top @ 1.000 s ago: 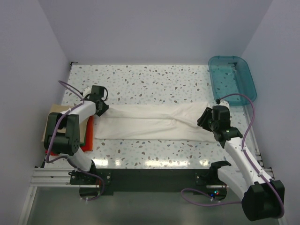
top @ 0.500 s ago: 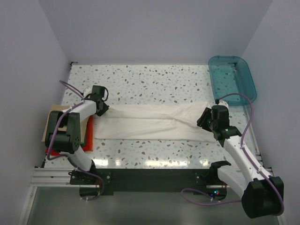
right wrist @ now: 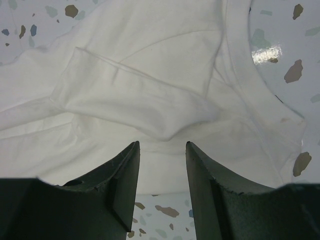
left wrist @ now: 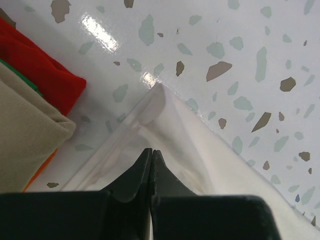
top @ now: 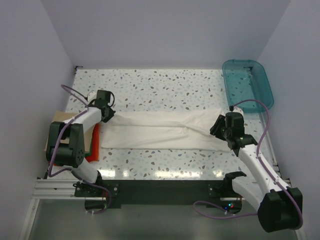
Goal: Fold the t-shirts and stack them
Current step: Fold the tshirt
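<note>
Open tabletop [top: 165, 85] beyond white shirt [top: 160, 131] — folded stack [top: 93, 145] left, teal bin [top: 247, 82] right

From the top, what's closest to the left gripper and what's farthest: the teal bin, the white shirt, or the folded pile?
Starting from the left gripper:
1. The white shirt: its left corner is right at the tips.
2. The folded pile: close by, on the left, nearer the arm bases.
3. The teal bin: far right corner.
</note>
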